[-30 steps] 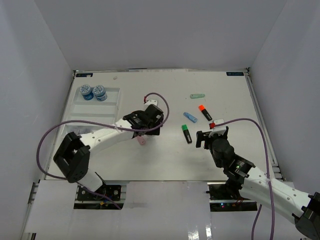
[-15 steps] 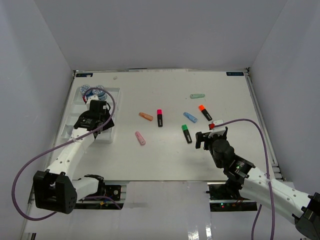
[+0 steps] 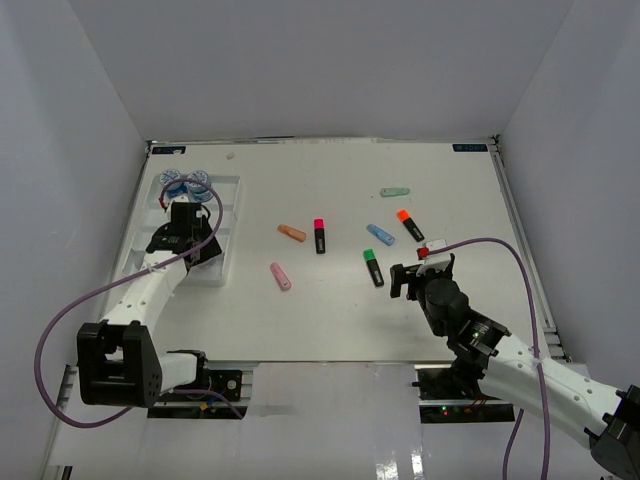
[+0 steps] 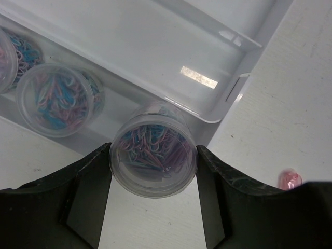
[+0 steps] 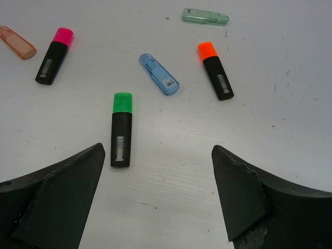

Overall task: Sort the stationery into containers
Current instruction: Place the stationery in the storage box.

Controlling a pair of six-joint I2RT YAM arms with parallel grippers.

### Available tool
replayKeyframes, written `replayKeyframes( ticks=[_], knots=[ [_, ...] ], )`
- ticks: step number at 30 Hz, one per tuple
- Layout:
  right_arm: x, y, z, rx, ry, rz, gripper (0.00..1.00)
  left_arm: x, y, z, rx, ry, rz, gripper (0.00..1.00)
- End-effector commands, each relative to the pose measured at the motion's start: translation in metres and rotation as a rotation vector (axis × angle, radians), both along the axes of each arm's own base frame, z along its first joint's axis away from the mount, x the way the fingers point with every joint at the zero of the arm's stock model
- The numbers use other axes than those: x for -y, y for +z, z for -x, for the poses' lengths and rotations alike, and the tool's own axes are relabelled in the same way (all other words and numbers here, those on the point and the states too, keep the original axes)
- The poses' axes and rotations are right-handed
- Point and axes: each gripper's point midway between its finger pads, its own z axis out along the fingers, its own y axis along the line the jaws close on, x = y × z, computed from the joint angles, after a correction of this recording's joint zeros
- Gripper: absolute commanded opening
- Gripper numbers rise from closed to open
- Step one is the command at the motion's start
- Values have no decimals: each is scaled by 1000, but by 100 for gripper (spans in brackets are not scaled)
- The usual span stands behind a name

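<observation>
Your left gripper (image 3: 185,224) is clamped on a clip-filled jar (image 4: 153,158) over the rim of the tray (image 4: 171,46), and another jar (image 4: 57,98) sits in the compartment just beyond. Your right gripper (image 5: 158,150) hangs wide and empty, with the green-capped highlighter (image 5: 122,129) lying on the table below its fingers.

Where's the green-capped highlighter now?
In the top view the green-capped highlighter lies on the table right of centre, just left of the right arm's fingers, blue marker beyond it.
</observation>
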Motion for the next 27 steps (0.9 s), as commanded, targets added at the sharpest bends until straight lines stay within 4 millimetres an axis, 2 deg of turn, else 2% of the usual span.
replayKeyframes(
  ticks=[1, 10, 13, 16, 17, 22, 27],
  knots=[
    [-1, 8, -3, 25, -14, -37, 90, 2, -6, 0, 2, -11, 19, 61],
    [-1, 6, -3, 21, -11, -34, 90, 2, -10, 12, -21, -9, 25, 61],
    [-2, 6, -3, 18, -10, -31, 90, 1, -16, 12, -40, -5, 23, 68],
    [-2, 5, -3, 17, -10, -30, 90, 5, -17, 10, -46, -15, 35, 79],
    [-2, 6, -3, 18, -10, -31, 90, 5, -16, 10, -44, -15, 37, 86],
    [-3, 5, -3, 16, -2, -30, 90, 7, -2, 7, -13, -17, 47, 97],
    [-5, 4, -3, 13, 1, -28, 90, 22, 28, 0, 57, -69, 109, 98]
  ],
)
